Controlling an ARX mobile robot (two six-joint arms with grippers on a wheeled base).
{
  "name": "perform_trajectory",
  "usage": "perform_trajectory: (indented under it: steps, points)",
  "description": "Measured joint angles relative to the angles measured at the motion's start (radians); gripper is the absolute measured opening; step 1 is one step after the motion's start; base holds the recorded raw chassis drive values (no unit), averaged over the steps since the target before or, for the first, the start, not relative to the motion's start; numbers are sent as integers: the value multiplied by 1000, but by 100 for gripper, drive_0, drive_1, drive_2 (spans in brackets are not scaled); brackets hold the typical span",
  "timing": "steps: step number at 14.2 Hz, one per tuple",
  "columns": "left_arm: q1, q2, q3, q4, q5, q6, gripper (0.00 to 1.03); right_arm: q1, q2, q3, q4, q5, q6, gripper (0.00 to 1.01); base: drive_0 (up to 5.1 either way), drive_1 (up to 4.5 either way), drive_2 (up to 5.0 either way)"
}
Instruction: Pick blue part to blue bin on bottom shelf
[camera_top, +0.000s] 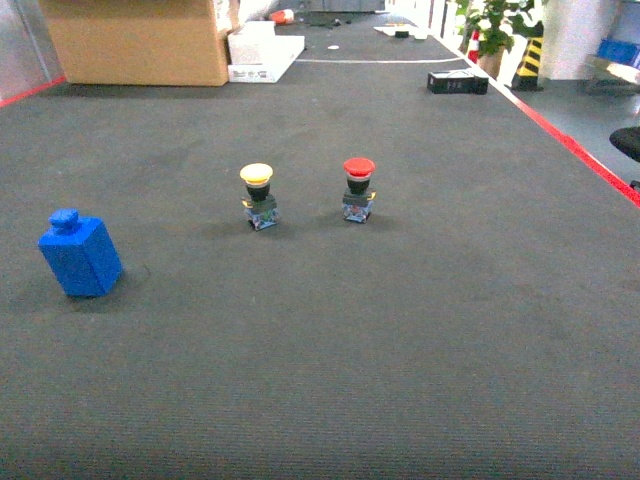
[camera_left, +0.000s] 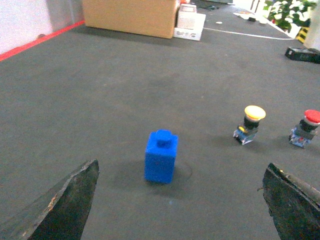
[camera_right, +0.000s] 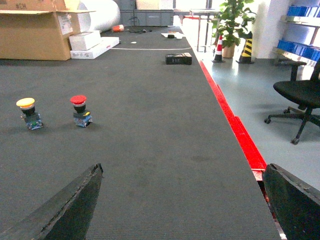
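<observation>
Looking ahead, you find the blue part (camera_top: 80, 254) upright on the dark mat (camera_top: 400, 330) at near left, well apart from the yellow button (camera_top: 258, 195) and red button (camera_top: 357, 188) farther right. Your left gripper (camera_left: 180, 200) is spread wide before the part; your right gripper (camera_right: 182, 200) is spread too, holding nothing.
</observation>
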Motion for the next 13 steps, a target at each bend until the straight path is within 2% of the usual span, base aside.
perform_trajectory:
  steps: [2, 5, 6, 9, 13]
  points:
    - [26, 371, 145, 179, 64, -3, 98, 0, 0, 0, 0, 0, 0, 98, 0, 0, 0]
    - [50, 715, 294, 260, 100, 21, 98, 0, 0, 0, 0, 0, 0, 98, 0, 0, 0]
    - [60, 833, 361, 277, 103, 44, 98, 0, 0, 0, 0, 0, 0, 98, 0, 0, 0]
    - [75, 975, 462, 277, 106, 74, 98, 0, 0, 0, 0, 0, 0, 98, 0, 0, 0]
    - [91, 1132, 624, 229, 121, 89, 98, 0, 0, 0, 0, 0, 0, 98, 0, 0, 0]
